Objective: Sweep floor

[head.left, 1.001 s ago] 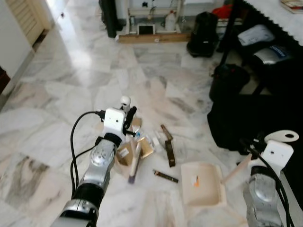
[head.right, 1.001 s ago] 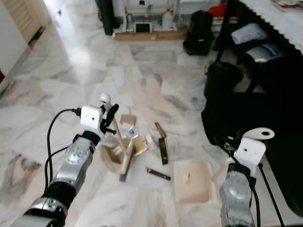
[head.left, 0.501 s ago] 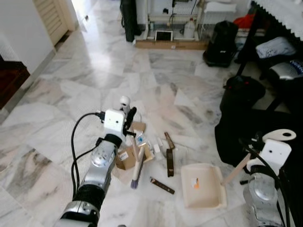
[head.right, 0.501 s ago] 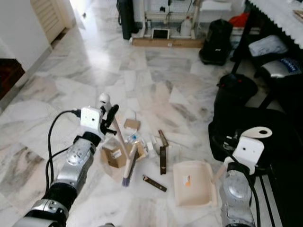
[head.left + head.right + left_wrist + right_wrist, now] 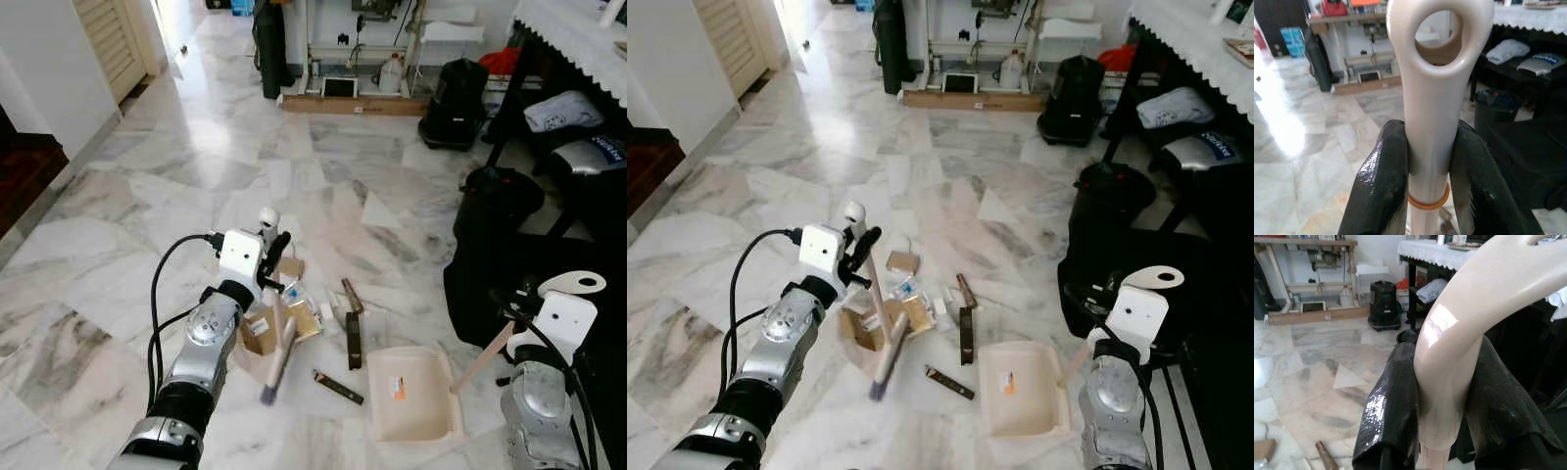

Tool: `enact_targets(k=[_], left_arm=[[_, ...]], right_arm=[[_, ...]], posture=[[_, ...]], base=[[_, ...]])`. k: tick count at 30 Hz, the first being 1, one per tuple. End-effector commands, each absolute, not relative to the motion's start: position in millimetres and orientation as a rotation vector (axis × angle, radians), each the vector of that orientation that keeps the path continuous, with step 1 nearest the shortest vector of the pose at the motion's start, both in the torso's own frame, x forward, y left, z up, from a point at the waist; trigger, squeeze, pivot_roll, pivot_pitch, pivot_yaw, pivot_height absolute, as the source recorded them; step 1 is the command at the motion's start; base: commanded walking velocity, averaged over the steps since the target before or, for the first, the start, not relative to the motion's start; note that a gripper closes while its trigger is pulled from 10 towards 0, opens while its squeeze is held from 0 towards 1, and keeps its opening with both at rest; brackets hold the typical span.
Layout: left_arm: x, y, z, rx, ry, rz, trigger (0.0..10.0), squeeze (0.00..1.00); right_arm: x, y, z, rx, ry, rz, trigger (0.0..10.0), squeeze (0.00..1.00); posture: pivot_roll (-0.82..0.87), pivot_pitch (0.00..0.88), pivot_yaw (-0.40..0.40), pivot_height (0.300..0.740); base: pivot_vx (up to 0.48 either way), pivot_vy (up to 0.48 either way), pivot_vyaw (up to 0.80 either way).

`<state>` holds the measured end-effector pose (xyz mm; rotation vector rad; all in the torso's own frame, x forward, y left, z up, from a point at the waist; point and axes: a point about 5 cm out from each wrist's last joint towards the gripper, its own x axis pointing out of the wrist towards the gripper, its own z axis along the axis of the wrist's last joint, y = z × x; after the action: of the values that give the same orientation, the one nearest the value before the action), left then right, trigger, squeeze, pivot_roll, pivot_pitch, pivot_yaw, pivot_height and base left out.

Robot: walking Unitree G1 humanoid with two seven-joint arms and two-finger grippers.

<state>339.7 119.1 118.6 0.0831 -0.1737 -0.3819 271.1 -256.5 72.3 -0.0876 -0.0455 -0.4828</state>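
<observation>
The broom (image 5: 279,345), a light, stiff plastic stick, hangs head-down over the litter (image 5: 294,308) on the floor (image 5: 127,235), its left end effector (image 5: 1425,161) clamped just below the loop end, where the smooth handle could twist. At 3 o'clock of the litter lies the dustpan (image 5: 411,395), rigid and light, its handle pinched in the right end effector (image 5: 1442,401).

A cream plastic hand broom (image 5: 278,343) with a long thin handle slants down over the marble floor (image 5: 127,196), its dark bristle end low near a small pile of cardboard scraps and wrappers (image 5: 284,313). 2 dark flat strips (image 5: 351,328) lie just beside that pile. A cream plastic dustpan (image 5: 411,397) sits flat on the tiles nearby, its long handle (image 5: 480,357) angled upward.
</observation>
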Motion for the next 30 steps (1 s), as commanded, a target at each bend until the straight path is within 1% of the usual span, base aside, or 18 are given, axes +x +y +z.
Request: enact_targets(k=[1, 12, 21, 30], left_arm=[[339, 120, 118, 0.095, -0.169, -0.404, 10.0, 0.0], [336, 121, 115, 0.102, -0.142, -0.44, 10.0, 0.0], [340, 118, 118, 0.104, -0.152, -0.447, 10.0, 0.0], [341, 120, 125, 0.11, -0.173, -0.445, 10.0, 0.0]], right_arm=[[273, -259, 75, -0.105, -0.061, -0.487, 10.0, 0.0], [266, -259, 58, -0.12, -0.005, -0.516, 10.0, 0.0], [262, -259, 51, -0.119, 0.014, -0.526, 10.0, 0.0], [265, -261, 59, -0.102, -0.063, -0.592, 10.0, 0.0]], posture=[[0.01, 0.111, -0.008, 0.74], [0.03, 0.14, -0.001, 0.74], [0.04, 0.168, 0.009, 0.74], [0.07, 0.191, 0.019, 0.74]], base=[[0.0, 0.0, 0.0], [0.0, 0.0, 0.0], [0.0, 0.0, 0.0], [0.0, 0.0, 0.0]])
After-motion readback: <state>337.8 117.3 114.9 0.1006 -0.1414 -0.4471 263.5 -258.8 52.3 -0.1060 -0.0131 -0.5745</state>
